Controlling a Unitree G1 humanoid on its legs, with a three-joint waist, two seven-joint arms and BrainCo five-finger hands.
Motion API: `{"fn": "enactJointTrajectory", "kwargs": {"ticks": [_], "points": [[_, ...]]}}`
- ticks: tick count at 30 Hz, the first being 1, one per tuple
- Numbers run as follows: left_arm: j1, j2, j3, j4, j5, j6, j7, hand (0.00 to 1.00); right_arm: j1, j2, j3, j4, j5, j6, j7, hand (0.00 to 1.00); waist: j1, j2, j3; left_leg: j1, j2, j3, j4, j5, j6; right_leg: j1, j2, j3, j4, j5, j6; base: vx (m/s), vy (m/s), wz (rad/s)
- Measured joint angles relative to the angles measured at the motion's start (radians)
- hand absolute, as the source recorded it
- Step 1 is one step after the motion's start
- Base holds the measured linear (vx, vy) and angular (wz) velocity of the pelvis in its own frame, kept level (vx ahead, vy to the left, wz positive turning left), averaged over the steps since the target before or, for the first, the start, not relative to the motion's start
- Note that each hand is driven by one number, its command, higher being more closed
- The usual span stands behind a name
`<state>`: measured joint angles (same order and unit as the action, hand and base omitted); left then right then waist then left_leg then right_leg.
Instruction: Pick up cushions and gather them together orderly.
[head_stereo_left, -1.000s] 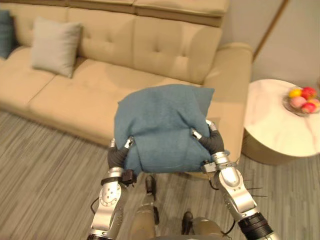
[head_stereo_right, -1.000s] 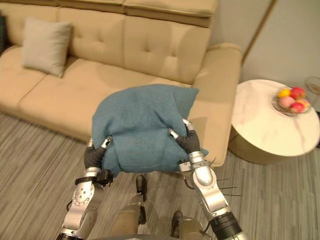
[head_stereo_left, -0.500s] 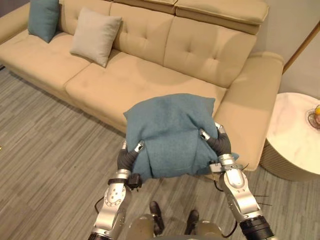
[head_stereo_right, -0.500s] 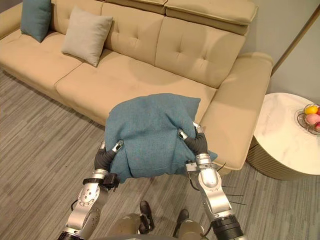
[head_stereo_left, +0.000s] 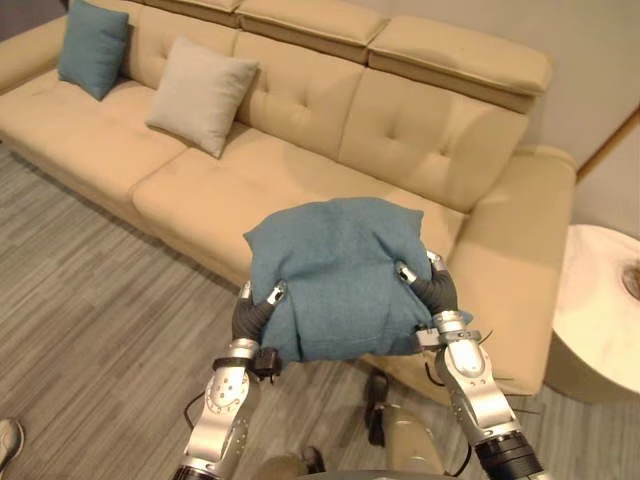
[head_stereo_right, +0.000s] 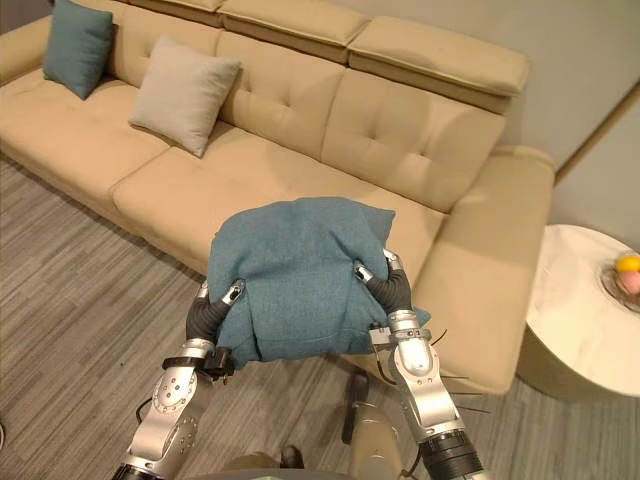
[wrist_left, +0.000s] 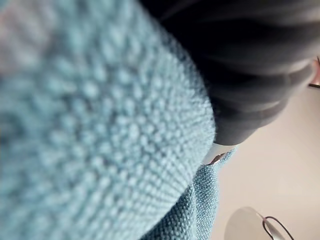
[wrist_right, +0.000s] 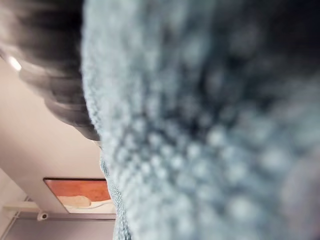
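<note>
"While the blue cushion hangs in the air between the two hands, in front of the sofa, what worries you most?"

"The hold. The left hand and the right hand clamp it from either side near its lower edge, with fingertips dug into the fabric. It's soft stuffing, so I judge the pinch could creep and the bulk could sag forward out of the grasp."

"And land on the floor?"

"Yes, or half on the seat edge. Uneven pressure would also twist it, and then it goes down crooked."

"Where should it go?"

"Probably beside the beige cushion, which leans on the backrest well to the robot's left, with the far blue cushion beyond that near the sofa's end. They are well apart from the load."

"Any other risk?"

"The cushion hides whatever lies directly beneath it, so the near seat edge can't be checked. Swinging wide might also tip the beige one over. The round table sits to the right, clear of that path."
</note>
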<state>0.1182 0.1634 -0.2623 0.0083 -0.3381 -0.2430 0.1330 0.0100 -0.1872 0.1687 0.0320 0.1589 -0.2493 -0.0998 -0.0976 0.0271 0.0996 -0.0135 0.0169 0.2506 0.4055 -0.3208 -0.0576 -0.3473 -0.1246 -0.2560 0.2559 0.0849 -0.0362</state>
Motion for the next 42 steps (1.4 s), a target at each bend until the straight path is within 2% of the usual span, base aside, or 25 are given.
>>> {"fn": "enactJointTrajectory", "kwargs": {"ticks": [1, 2, 3, 4, 5, 7, 9, 10, 12, 13, 14, 17, 18, 19, 21, 23, 24, 25, 27, 32, 35, 38, 39, 40, 42], "points": [[-0.004, -0.005, -0.004, 0.004, 0.0, 0.0, 0.0, 1.0, -0.004, 0.0, -0.011, 0.0, 0.0, 0.003, 0.003, 1.0, 0.005, 0.022, 0.001, -0.077, 0.067, 0.022, 0.193, 0.013, -0.023, 0.027, 0.028, -0.016, -0.004, -0.028, -0.012, 0.6, -0.219, 0.24], [-0.004, -0.005, -0.004, 0.008, 0.0, 0.0, 0.0, 1.0, -0.005, -0.001, -0.011, -0.003, 0.0, 0.007, 0.004, 1.0, 0.009, 0.029, 0.004, -0.111, 0.111, 0.042, 0.304, 0.04, -0.059, 0.053, 0.049, -0.016, -0.018, -0.037, -0.02, 0.48, -0.139, -0.18], [-0.004, -0.005, -0.005, 0.024, -0.002, 0.001, 0.0, 1.0, 0.001, -0.002, -0.011, -0.012, 0.0, 0.019, 0.003, 1.0, 0.023, 0.037, 0.008, -0.163, 0.193, 0.075, 0.472, 0.098, -0.066, 0.114, 0.085, -0.005, -0.045, -0.052, -0.035, 0.46, -0.092, -0.57], [-0.004, -0.006, -0.008, 0.038, -0.002, 0.003, 0.0, 1.0, 0.011, -0.002, -0.011, -0.027, 0.0, 0.02, 0.003, 1.0, 0.039, 0.033, 0.007, -0.175, 0.236, 0.1, 0.545, 0.082, -0.048, 0.167, 0.103, 0.019, -0.07, -0.062, -0.039, 0.42, -0.06, -0.63], [-0.004, -0.005, -0.008, 0.039, -0.002, 0.003, -0.001, 1.0, 0.016, -0.002, -0.011, -0.044, 0.0, 0.02, 0.003, 1.0, 0.039, 0.029, 0.007, -0.186, 0.246, 0.112, 0.549, 0.071, -0.029, 0.187, 0.104, 0.032, -0.085, -0.066, -0.037, 0.35, -0.024, -0.68], [-0.012, -0.005, -0.006, 0.039, -0.002, 0.003, -0.001, 1.0, 0.021, 0.001, -0.012, -0.1, -0.003, 0.018, 0.003, 1.0, 0.052, 0.024, 0.009, -0.227, 0.247, 0.117, 0.434, 0.029, 0.04, 0.22, 0.099, 0.127, -0.129, -0.074, -0.027, 0.3, 0.031, -0.87], [-0.015, -0.006, -0.005, 0.039, -0.001, 0.003, -0.001, 1.0, 0.021, 0.001, -0.012, -0.105, -0.003, 0.018, 0.003, 1.0, 0.056, 0.021, 0.011, -0.234, 0.229, 0.059, 0.288, 0.029, 0.038, 0.248, 0.08, 0.201, -0.135, -0.093, -0.005, 0.25, 0.152, -1.04], [-0.014, -0.007, -0.002, 0.039, -0.001, 0.003, -0.001, 1.0, 0.021, 0.001, -0.012, -0.102, -0.003, 0.018, 0.003, 1.0, 0.057, 0.009, 0.018, -0.233, 0.208, -0.002, 0.2, 0.037, 0.026, 0.258, 0.067, 0.239, -0.133, -0.101, 0.011, 0.25, 0.294, -1.27], [-0.013, -0.009, 0.004, 0.039, 0.008, 0.002, -0.001, 1.0, 0.016, 0.003, -0.011, -0.087, -0.003, 0.018, 0.004, 1.0, 0.06, 0.018, 0.013, -0.216, 0.181, -0.134, -0.014, 0.085, -0.039, 0.267, 0.051, 0.332, -0.133, -0.107, 0.06, 0.19, 0.378, -1.44], [-0.009, -0.021, 0.01, 0.039, 0.014, 0.002, -0.001, 1.0, 0.016, 0.0, -0.011, -0.081, -0.003, 0.018, 0.004, 1.0, 0.061, 0.051, 0.004, -0.181, 0.194, -0.184, -0.148, 0.138, -0.068, 0.268, 0.066, 0.384, -0.132, -0.109, 0.095, 0.16, 0.41, -1.64], [-0.001, -0.037, 0.017, 0.04, 0.019, 0.002, -0.002, 1.0, 0.016, -0.005, -0.011, -0.077, -0.004, 0.018, 0.006, 1.0, 0.063, 0.078, 0.002, -0.161, 0.212, -0.182, -0.172, 0.274, -0.106, 0.272, 0.09, 0.433, -0.141, -0.11, 0.123, 0.16, 0.436, -1.63], [0.016, -0.019, 0.034, 0.041, 0.022, 0.003, -0.001, 1.0, 0.025, 0.046, 0.0, -0.052, -0.005, 0.02, 0.012, 1.0, 0.055, -0.008, -0.006, -0.127, 0.162, -0.03, -0.131, 0.221, -0.045, 0.25, 0.008, 0.483, -0.163, -0.089, 0.158, 0.16, 0.393, -1.28], [0.017, -0.019, 0.035, 0.041, 0.023, 0.003, -0.001, 1.0, 0.025, 0.046, 0.0, -0.052, -0.005, 0.02, 0.013, 1.0, 0.053, -0.03, -0.013, -0.121, 0.154, -0.003, -0.123, 0.214, -0.034, 0.242, -0.002, 0.489, -0.163, -0.082, 0.168, 0.08, 0.273, -1.13], [0.026, -0.019, 0.036, 0.041, 0.024, 0.003, -0.001, 1.0, 0.024, 0.045, 0.006, -0.052, -0.005, 0.02, 0.014, 1.0, 0.059, -0.031, -0.013, -0.113, 0.149, 0.048, -0.117, 0.202, -0.025, 0.224, -0.011, 0.499, -0.166, -0.069, 0.176, 0.06, 0.285, -1.19], [0.055, -0.019, 0.063, 0.04, 0.024, 0.001, -0.002, 1.0, 0.009, 0.047, 0.042, -0.041, -0.013, 0.02, 0.015, 1.0, 0.065, -0.028, -0.011, -0.082, 0.151, 0.133, -0.135, 0.187, -0.016, 0.194, -0.017, 0.409, -0.173, -0.031, 0.149, 0.02, 0.167, -1.28], [0.077, -0.02, 0.097, 0.04, 0.026, 0.001, -0.002, 1.0, -0.039, 0.053, 0.079, 0.017, -0.014, 0.02, 0.016, 1.0, 0.076, -0.013, -0.005, -0.046, 0.158, 0.218, -0.188, 0.188, -0.017, 0.155, -0.041, 0.137, -0.145, -0.017, 0.093, 0.01, 0.058, -1.11], [0.078, -0.02, 0.097, 0.04, 0.027, 0.002, -0.002, 1.0, -0.046, 0.052, 0.079, 0.029, -0.014, 0.02, 0.016, 1.0, 0.072, -0.008, -0.005, -0.046, 0.157, 0.221, -0.195, 0.19, -0.019, 0.149, -0.048, 0.093, -0.137, -0.014, 0.09, 0.03, 0.006, -0.47], [0.079, -0.025, 0.097, 0.04, 0.037, 0.003, -0.002, 1.0, -0.046, 0.049, 0.077, 0.04, -0.015, 0.021, 0.015, 1.0, 0.057, 0.002, -0.006, -0.045, 0.15, 0.216, -0.198, 0.194, -0.025, 0.147, -0.048, 0.074, -0.136, -0.008, 0.094, 0.05, -0.003, -0.04], [0.079, -0.028, 0.098, 0.04, 0.058, 0.004, -0.002, 1.0, -0.046, 0.044, 0.077, 0.042, -0.033, 0.025, 0.015, 1.0, 0.058, 0.014, -0.01, -0.041, 0.157, 0.217, -0.205, 0.198, -0.031, 0.147, -0.035, 0.077, -0.142, -0.008, 0.094, 0.09, -0.038, -0.08], [0.029, -0.039, 0.123, 0.042, 0.116, 0.004, 0.013, 1.0, -0.094, 0.042, 0.078, 0.042, -0.085, 0.025, -0.016, 1.0, 0.063, 0.016, -0.012, -0.054, 0.153, 0.209, -0.26, 0.228, -0.041, 0.141, -0.025, 0.061, -0.191, 0.018, 0.088, 0.03, -0.04, 0.04], [-0.163, -0.017, 0.149, 0.106, 0.128, 0.003, 0.078, 1.0, -0.291, 0.044, 0.079, 0.128, -0.128, 0.023, -0.081, 1.0, 0.067, 0.019, 0.008, -0.165, 0.138, 0.181, -0.242, 0.253, -0.019, 0.085, -0.039, 0.037, -0.253, 0.087, 0.081, -0.12, -0.004, 0.26], [-0.536, 0.088, 0.178, 0.248, 0.147, 0.003, 0.178, 1.0, -0.635, 0.042, 0.045, 0.274, -0.177, 0.03, -0.184, 1.0, 0.097, 0.019, 0.125, -0.304, 0.139, 0.146, -0.17, 0.269, 0.0, 0.006, -0.05, 0.015, -0.277, 0.144, 0.073, -0.24, 0.01, 0.28], [-0.558, 0.095, 0.179, 0.255, 0.15, 0.003, 0.182, 1.0, -0.653, 0.042, 0.041, 0.279, -0.18, 0.031, -0.188, 1.0, 0.099, 0.019, 0.131, -0.313, 0.14, 0.144, -0.167, 0.269, 0.0, 0.0, -0.051, 0.015, -0.277, 0.146, 0.072, -0.26, -0.013, 0.26], [-0.721, 0.135, 0.178, 0.32, 0.159, 0.003, 0.226, 1.0, -0.784, 0.041, 0.004, 0.323, -0.203, 0.036, -0.23, 1.0, 0.114, 0.018, 0.17, -0.374, 0.142, 0.13, -0.147, 0.285, 0.004, -0.046, -0.052, 0.01, -0.276, 0.164, 0.066, -0.24, -0.03, 0.24], [-0.942, 0.191, 0.182, 0.385, 0.177, 0.004, 0.285, 1.0, -0.976, 0.045, -0.053, 0.385, -0.218, 0.042, -0.286, 1.0, 0.121, 0.015, 0.229, -0.442, 0.14, 0.111, -0.143, 0.315, 0.008, -0.098, -0.054, 0.002, -0.276, 0.186, 0.058, -0.23, -0.039, 0.28]]}}
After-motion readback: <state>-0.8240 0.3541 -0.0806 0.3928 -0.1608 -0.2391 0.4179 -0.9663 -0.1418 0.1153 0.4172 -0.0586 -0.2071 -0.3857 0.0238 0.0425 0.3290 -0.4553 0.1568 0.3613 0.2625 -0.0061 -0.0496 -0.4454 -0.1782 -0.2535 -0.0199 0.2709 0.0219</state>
